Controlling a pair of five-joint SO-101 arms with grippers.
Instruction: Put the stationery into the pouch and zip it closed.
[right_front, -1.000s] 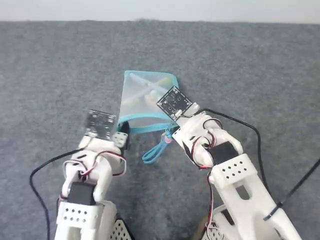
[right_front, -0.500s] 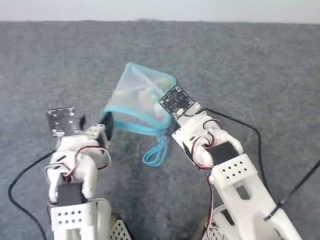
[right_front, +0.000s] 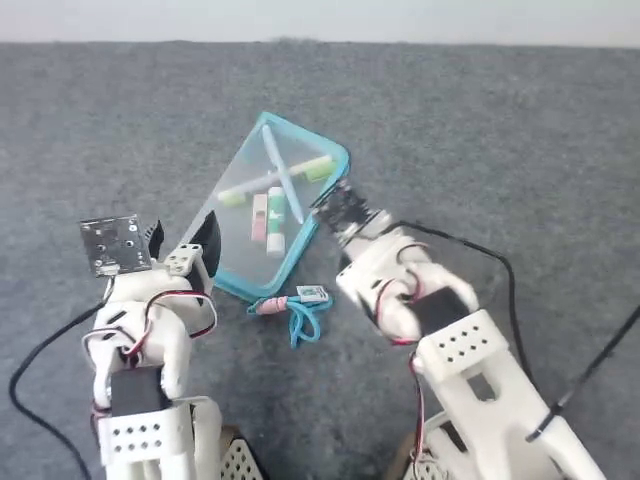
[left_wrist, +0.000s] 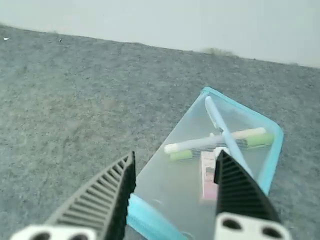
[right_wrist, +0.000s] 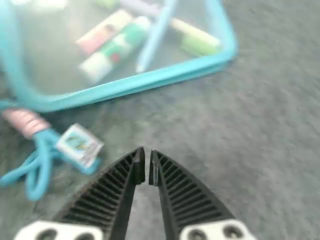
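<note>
The pouch (right_front: 240, 240) lies flat on the grey carpet, translucent with a teal border. Inside it are the stationery items (right_front: 272, 205): crossed pens, a green marker and two short sticks. My left gripper (right_front: 182, 238) stands open just off the pouch's near-left edge; in its wrist view the gripper (left_wrist: 175, 160) frames the pouch (left_wrist: 185, 180) and the stationery (left_wrist: 215, 145) beyond. My right gripper (right_front: 322, 215) is by the pouch's right edge. In the right wrist view that gripper (right_wrist: 145, 156) is shut on nothing over bare carpet, beside the pouch (right_wrist: 60, 75).
A blue strap (right_front: 300, 318) with a small tag (right_front: 311, 293) and a pink bead lies at the pouch's near corner; the tag (right_wrist: 80, 142) sits close to my right fingertips. Open carpet (right_front: 500, 130) surrounds the pouch. A black cable (right_front: 500, 270) trails off the right arm.
The pouch was held up between both grippers and now lies flat, swung to the left. My left gripper drew back left and opened. My right gripper let go and shut.
</note>
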